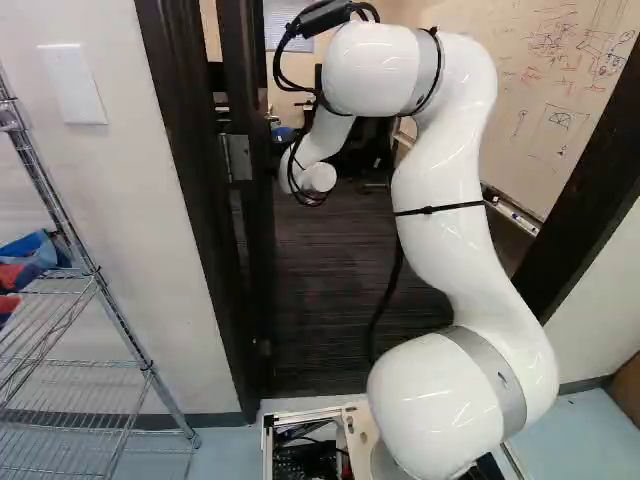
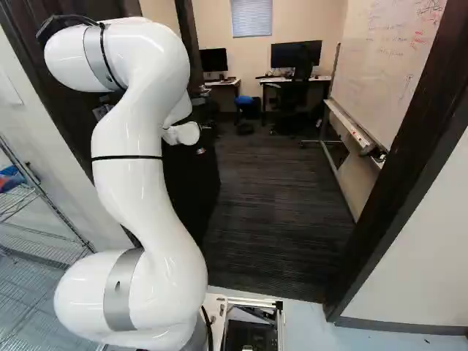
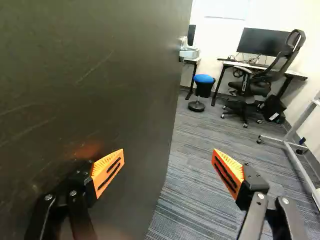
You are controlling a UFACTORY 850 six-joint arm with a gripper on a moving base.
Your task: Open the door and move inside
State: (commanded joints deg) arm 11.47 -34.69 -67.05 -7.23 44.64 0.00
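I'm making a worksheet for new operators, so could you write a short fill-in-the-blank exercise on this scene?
1. The arm reaching toward the door is ____ in colour.
2. The claw is gripping nothing; it is not shut but ____.
3. Past the door's edge, the round seat of the stool is ____.
4. The red scribbles are on a ____.

Missing words: white; open; blue; whiteboard.
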